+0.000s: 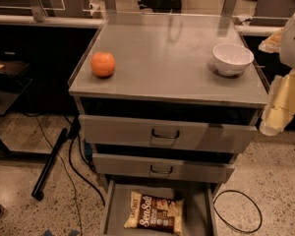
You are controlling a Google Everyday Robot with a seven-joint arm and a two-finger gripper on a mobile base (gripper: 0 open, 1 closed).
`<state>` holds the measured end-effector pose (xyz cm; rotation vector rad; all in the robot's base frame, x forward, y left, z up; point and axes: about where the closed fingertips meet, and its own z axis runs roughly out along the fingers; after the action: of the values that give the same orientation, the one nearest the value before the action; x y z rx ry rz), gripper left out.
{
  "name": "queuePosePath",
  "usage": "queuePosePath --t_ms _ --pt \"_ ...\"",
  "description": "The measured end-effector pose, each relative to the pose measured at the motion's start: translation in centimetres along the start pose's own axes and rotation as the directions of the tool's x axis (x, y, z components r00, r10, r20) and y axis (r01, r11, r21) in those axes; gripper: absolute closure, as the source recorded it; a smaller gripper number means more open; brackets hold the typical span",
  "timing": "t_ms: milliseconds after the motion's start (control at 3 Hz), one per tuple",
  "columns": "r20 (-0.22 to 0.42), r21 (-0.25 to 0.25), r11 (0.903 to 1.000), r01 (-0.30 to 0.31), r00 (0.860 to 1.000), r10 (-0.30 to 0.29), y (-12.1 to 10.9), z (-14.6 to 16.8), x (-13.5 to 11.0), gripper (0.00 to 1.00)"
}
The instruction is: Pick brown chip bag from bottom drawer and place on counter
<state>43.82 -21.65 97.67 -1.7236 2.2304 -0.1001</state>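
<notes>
The brown chip bag lies flat on the floor of the open bottom drawer, its "Sea Salt" lettering facing up. The counter is the grey cabinet top above it. My gripper hangs at the right edge of the view, beside the counter's front right corner and higher than the counter top. It is well above and to the right of the bag, and holds nothing that I can see.
An orange sits at the counter's left and a white bowl at its right. Two grey drawer fronts with dark handles are above the open drawer. A black pole and cable loop lie on the floor.
</notes>
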Motion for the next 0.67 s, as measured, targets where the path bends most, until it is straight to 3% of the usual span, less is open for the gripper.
queuePosePath --t_ms 333,667 --pt "0.0 0.0 1.0 -0.001 1.0 0.001 0.1 0.1 0.0 0.0" --pt "-0.001 -0.006 0.9999 -0.013 1.0 0.013 2.2 2.1 0.1 0.0"
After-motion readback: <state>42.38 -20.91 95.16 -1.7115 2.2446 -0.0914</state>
